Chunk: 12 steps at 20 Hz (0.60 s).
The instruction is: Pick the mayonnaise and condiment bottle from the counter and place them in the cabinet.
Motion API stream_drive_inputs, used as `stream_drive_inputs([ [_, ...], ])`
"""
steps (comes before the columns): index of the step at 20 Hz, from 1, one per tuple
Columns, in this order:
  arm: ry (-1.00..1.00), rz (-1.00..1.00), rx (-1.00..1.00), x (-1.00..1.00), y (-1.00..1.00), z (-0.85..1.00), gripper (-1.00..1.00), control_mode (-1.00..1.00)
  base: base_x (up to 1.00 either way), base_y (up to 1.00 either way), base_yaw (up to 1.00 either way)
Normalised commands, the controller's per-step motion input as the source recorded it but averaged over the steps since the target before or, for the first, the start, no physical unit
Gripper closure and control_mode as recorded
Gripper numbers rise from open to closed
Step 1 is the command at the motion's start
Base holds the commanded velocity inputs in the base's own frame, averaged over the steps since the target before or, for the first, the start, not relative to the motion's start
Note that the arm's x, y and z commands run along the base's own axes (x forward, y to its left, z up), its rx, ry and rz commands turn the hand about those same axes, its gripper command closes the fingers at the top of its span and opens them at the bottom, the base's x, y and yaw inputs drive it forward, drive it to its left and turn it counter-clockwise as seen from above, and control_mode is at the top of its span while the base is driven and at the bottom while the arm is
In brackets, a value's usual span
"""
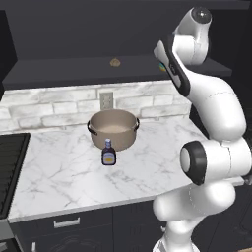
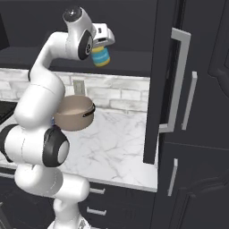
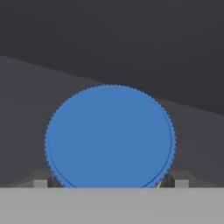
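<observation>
- Gripper (image 2: 101, 49) raised high in front of the cabinet (image 1: 74, 74), jaws clamped on the mayonnaise (image 2: 102, 57). Jar is off the counter (image 1: 64, 172), held at shelf height w/ yellow body + blue band showing in the right base view.
- Hand view: the jar's blue lid fills the middle, a dark finger tip (image 3: 168, 179) at 4 o'clock of it and another at 8 o'clock. So the grip is across the jar's sides, lid facing the cam; dark shelf lies behind it.
- Why held so, my guess: jar carried up and toward the open front so it can go onto the long flat shelf. Step in hand = placing 1st item; roughly half the task left after that.
- Condiment bottle (image 1: 109, 153) upright on the counter, at 6 o'clock of the pot (image 1: 113, 129), just in front of it, prob. not touching. Not yet picked.
- Small brownish item (image 1: 115, 62) on the shelf already, at 12 o'clock above the pot; too small to ID.
- Counts: 1 mayonnaise, 1 condiment bottle, 1 pot (2 handles), 1 wall outlet (image 1: 106, 100) on the brick backsplash.
- Risk: jar could clip the shelf edge going in.
</observation>
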Motion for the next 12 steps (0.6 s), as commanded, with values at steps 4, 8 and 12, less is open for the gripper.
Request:
stream_drive_inputs([
  [4,0.00,0.06,0.00,0.43,-0.01,-0.42,1.00,-1.00,0.00,0.00,0.00],
  [8,0.00,0.04,0.00,0.40,-0.01,-0.61,1.00,-1.00,0.00,0.00,0.00],
  [12,0.00,0.00,0.00,0.48,-0.06,-0.44,1.00,-1.00,0.00,0.00,0.00],
])
